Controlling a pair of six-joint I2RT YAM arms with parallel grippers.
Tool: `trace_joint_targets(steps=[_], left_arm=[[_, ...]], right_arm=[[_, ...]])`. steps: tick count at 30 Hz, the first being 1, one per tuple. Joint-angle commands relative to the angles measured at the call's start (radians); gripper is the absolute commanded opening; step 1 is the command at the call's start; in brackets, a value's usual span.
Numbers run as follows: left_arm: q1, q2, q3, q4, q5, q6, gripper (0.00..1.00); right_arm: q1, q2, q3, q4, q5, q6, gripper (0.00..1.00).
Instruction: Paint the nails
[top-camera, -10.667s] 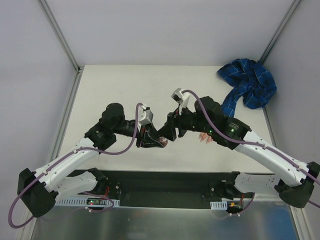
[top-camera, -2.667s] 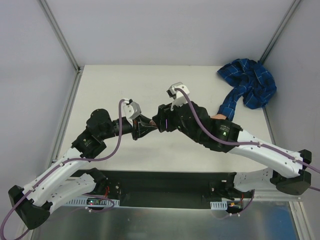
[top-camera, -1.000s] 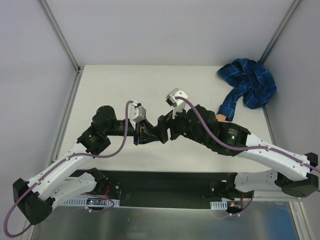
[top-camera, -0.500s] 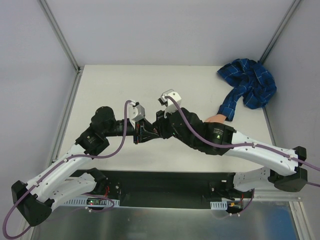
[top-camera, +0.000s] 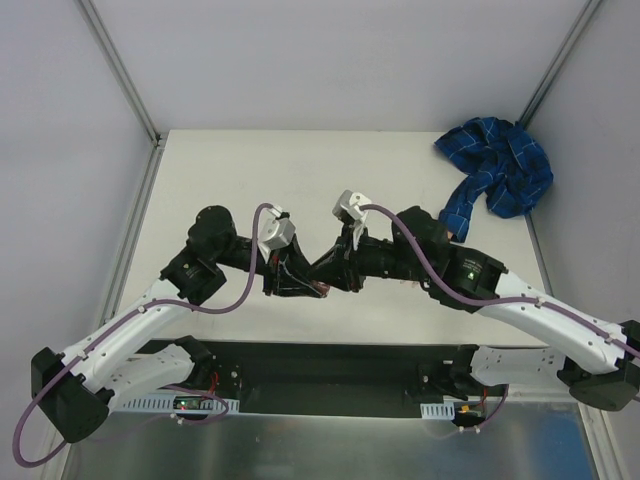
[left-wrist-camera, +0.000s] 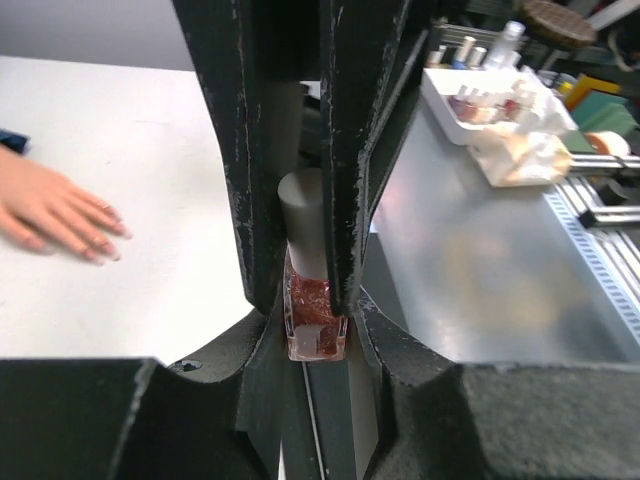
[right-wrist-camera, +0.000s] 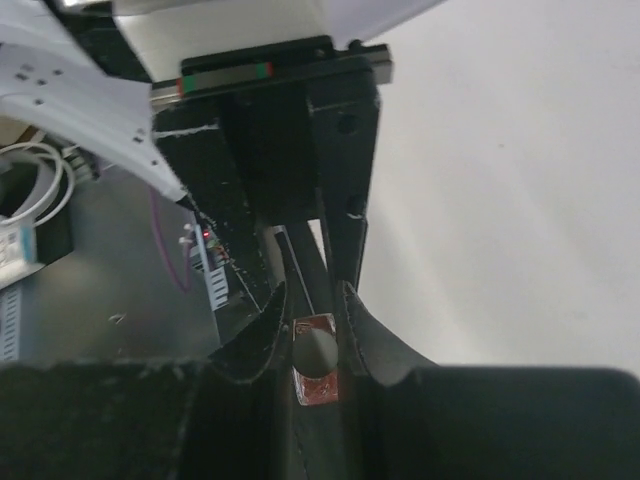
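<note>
Nail-polish bottle (left-wrist-camera: 317, 335) — likely light, slick, breakable; left end effector (left-wrist-camera: 312, 312) clamped on glass body, right end effector (right-wrist-camera: 312, 292) pinched on grey cap (left-wrist-camera: 304, 215) for unscrewing.

Left arm (top-camera: 130, 325) and right arm (top-camera: 540, 315) angled inward over a white tabletop (top-camera: 230, 170), left hand (top-camera: 298, 282) and right hand (top-camera: 330, 275) meeting tip to tip at centre, crumpled blue plaid cloth (top-camera: 497, 165) near far right corner.

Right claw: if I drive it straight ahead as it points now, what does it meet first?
The polish bottle, sitting inside the right claw and held by the left claw; that claw's body lies right behind, though depth is unclear.
</note>
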Motion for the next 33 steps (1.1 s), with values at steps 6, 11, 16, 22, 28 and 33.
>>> trace_joint_targets(steps=[6, 11, 16, 22, 28, 33], left_arm=[[-0.036, -0.023, 0.006, 0.137, 0.208, -0.026, 0.0], [-0.036, -0.023, 0.005, 0.131, 0.176, -0.02, 0.0], [-0.034, -0.038, 0.016, 0.054, 0.099, 0.027, 0.0], [-0.034, -0.081, 0.022, -0.075, -0.164, 0.141, 0.0], [-0.036, -0.104, 0.019, -0.096, -0.243, 0.178, 0.0], [-0.034, -0.106, 0.022, -0.112, -0.274, 0.187, 0.0]], right_arm=[[-0.028, -0.033, -0.024, 0.055, -0.172, -0.055, 0.01], [-0.028, -0.038, -0.02, 0.048, -0.098, -0.018, 0.01], [-0.004, -0.007, 0.026, -0.024, -0.001, -0.001, 0.38], [0.092, 0.011, 0.124, -0.134, 0.389, 0.103, 0.68], [0.116, 0.033, 0.21, -0.236, 0.52, 0.177, 0.7], [0.134, 0.04, 0.207, -0.233, 0.511, 0.183, 0.58]])
